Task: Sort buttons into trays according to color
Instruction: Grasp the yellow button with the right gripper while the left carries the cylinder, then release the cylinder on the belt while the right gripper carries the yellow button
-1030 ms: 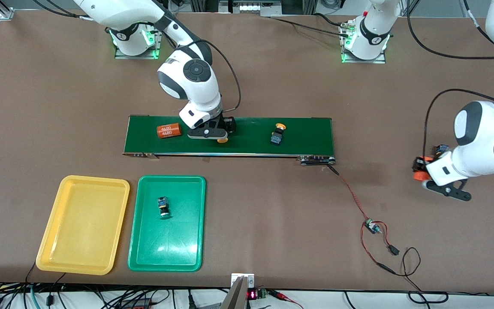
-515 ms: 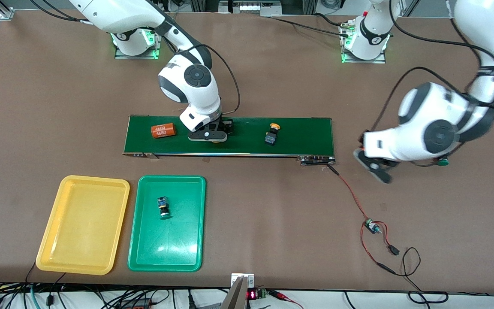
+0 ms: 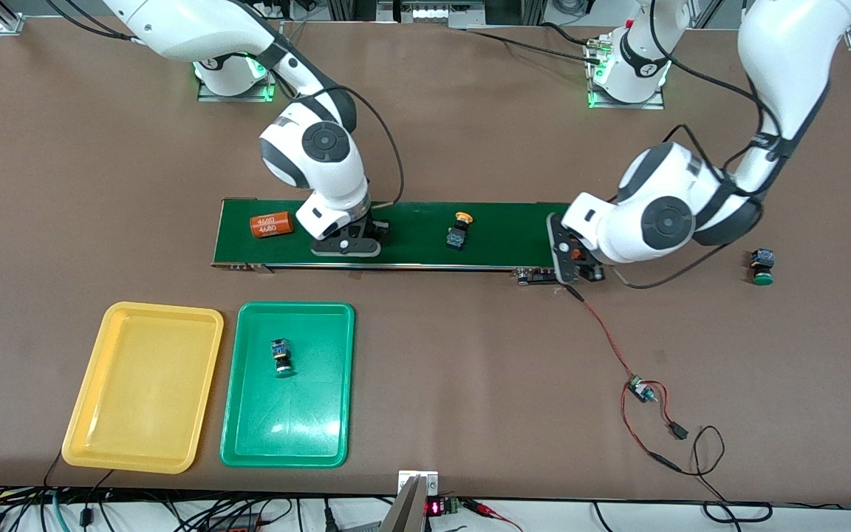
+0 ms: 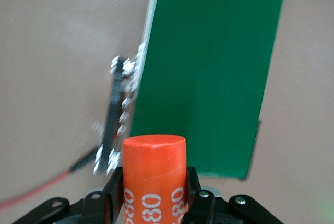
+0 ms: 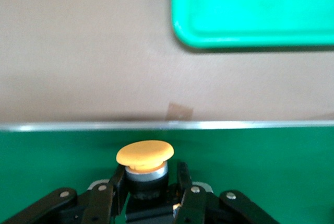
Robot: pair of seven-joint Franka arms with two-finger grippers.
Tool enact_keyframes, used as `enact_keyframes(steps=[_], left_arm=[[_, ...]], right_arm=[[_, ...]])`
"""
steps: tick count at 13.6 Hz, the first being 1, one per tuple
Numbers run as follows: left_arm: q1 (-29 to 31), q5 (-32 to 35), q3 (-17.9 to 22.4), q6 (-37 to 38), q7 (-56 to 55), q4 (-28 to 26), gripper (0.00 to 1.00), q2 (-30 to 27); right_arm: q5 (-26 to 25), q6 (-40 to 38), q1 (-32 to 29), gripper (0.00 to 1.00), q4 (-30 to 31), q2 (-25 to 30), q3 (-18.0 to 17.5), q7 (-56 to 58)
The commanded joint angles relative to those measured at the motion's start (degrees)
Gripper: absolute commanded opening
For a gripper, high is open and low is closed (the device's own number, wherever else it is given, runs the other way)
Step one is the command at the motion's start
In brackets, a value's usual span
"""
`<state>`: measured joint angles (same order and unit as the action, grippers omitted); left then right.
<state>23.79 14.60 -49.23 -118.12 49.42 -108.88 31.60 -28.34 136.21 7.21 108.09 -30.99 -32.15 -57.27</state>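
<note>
R pincer (image 5: 148,185) pinching yellow button (image 5: 145,162) on belt (image 3: 411,235); L pincer (image 4: 154,203) pinching cylinder (image 4: 154,174). Risk: shallow grip, button slips on lift.

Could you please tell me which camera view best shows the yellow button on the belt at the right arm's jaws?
The right wrist view: the yellow button sits close up between the right gripper jaws. The front view hides it under that arm; the left wrist view does not show it.
</note>
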Motion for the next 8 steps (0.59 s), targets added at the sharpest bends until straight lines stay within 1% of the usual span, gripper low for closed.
enact_keyframes(steps=[1,2,3,4,5,6,8], left_arm=[[-0.32,0.52,-4.37,-5.35,1.48,-6.15,0.24,-1.63],[-0.24,0.52,-4.38,-8.06,1.56,-8.69,0.25,-2.15],[-0.15,0.61,-4.38,-11.22,1.82,-10.20,0.27,-2.07],[-0.32,0.61,-4.30,-13.95,1.65,-10.91,0.44,-1.63],[-0.32,0.52,-4.12,-15.11,1.30,-10.92,0.99,-0.67],[-0.32,0.52,-3.77,-15.21,0.95,-10.92,1.00,-0.31],[0.72,0.52,-3.68,-14.25,1.03,-10.83,1.00,-1.71]], right_arm=[[3.27,-7.51,-0.44,0.04,-6.55,0.66,-0.81,3.99],[5.64,-11.11,-0.70,0.04,-9.53,1.10,-0.72,7.23],[8.36,-15.32,-1.66,0.04,-13.13,1.10,-0.37,11.96],[9.52,-18.41,-3.15,0.04,-15.08,1.19,-0.28,16.18],[10.40,-19.92,-5.60,0.04,-15.71,1.45,-0.19,20.40],[11.37,-20.20,-7.97,0.05,-15.72,2.06,0.07,23.84],[11.55,-21.86,-10.45,0.05,-15.72,2.68,0.51,28.33]])
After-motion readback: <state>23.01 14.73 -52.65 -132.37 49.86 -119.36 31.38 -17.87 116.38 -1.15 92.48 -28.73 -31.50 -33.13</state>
